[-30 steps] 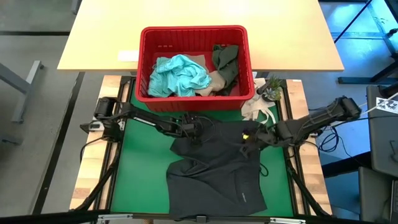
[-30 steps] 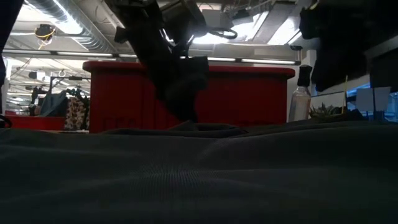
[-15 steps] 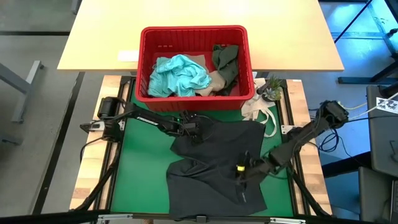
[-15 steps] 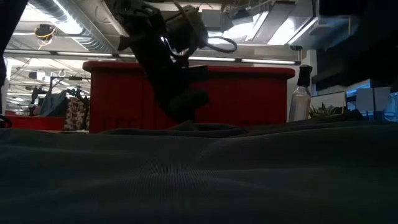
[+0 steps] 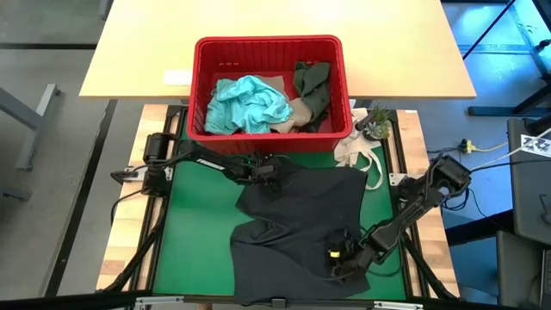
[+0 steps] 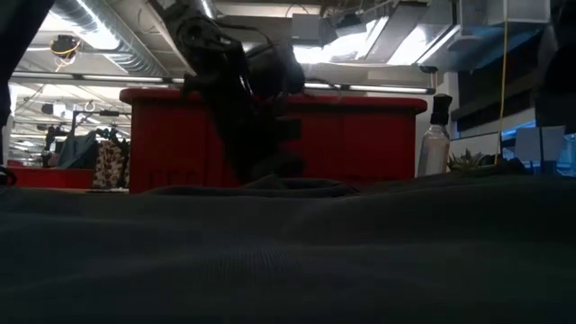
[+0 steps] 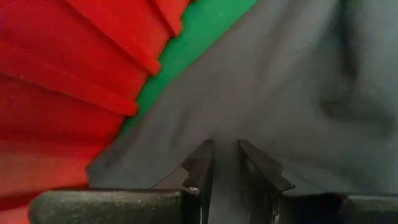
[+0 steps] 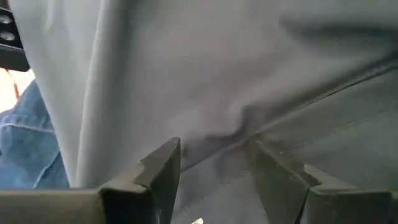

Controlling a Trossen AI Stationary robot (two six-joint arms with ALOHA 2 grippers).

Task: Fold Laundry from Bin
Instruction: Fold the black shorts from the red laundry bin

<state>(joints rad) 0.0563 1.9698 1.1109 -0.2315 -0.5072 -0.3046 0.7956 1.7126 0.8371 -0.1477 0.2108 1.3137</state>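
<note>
1. My left claw (image 5: 269, 175) pinches the far edge of the dark grey soft cloth garment (image 5: 301, 220), just beside the red ribbed plastic bin (image 5: 269, 129).
2. My right claw (image 5: 343, 258) sits on the garment's near part, fingers spread, cloth between them.
3. Garment lies rumpled on the green mat (image 5: 198, 232).
4. Teal (image 5: 250, 102), olive (image 5: 312, 84) and tan (image 5: 297, 112) cloths lie in the bin.

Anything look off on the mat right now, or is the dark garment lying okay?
The dark garment is not flat: it lies crooked and creased on the green mat, its near edge spread out beside the right gripper. Nothing spilled or damaged.
</note>
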